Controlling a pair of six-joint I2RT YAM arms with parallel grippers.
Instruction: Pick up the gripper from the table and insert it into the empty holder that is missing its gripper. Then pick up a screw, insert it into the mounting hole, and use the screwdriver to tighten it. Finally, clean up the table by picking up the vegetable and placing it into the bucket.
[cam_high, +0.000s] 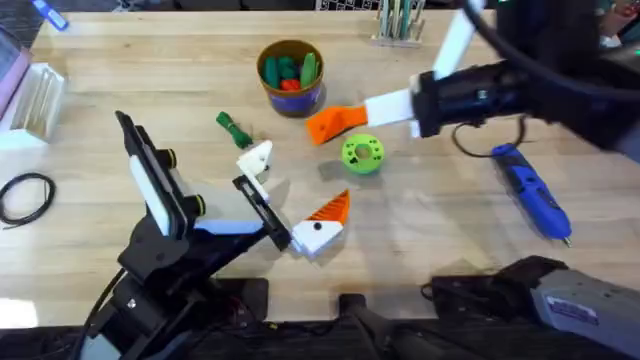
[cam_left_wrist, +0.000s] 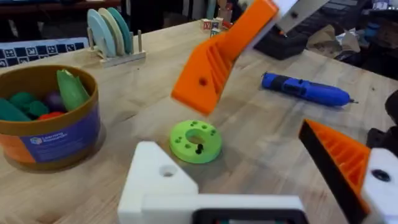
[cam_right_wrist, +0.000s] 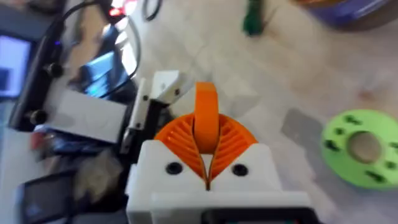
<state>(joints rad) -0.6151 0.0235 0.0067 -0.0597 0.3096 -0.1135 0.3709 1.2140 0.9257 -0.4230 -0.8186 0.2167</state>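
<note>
My right gripper (cam_high: 335, 122) is shut on the small orange gripper (cam_right_wrist: 206, 115), which stands up between its ribbed orange pads (cam_right_wrist: 231, 142) above the table near the bucket. My left gripper (cam_high: 297, 182) is open. One side is the bare white holder (cam_high: 256, 158) (cam_left_wrist: 161, 180), the other carries an orange tip (cam_high: 330, 210). The held piece hangs a short way beyond the holder. The blue screwdriver (cam_high: 530, 190) (cam_left_wrist: 305, 90) lies at the right. The dark-green vegetable (cam_high: 232, 127) (cam_right_wrist: 253, 17) lies left of the bucket (cam_high: 290, 75) (cam_left_wrist: 43, 118).
A bright green disc with holes (cam_high: 362, 152) (cam_left_wrist: 196, 142) lies between the two grippers, a small dark screw standing in it. A black cable loop (cam_high: 25, 195) and a clear box (cam_high: 35, 95) sit at the left. A plate rack (cam_left_wrist: 112, 34) stands at the back.
</note>
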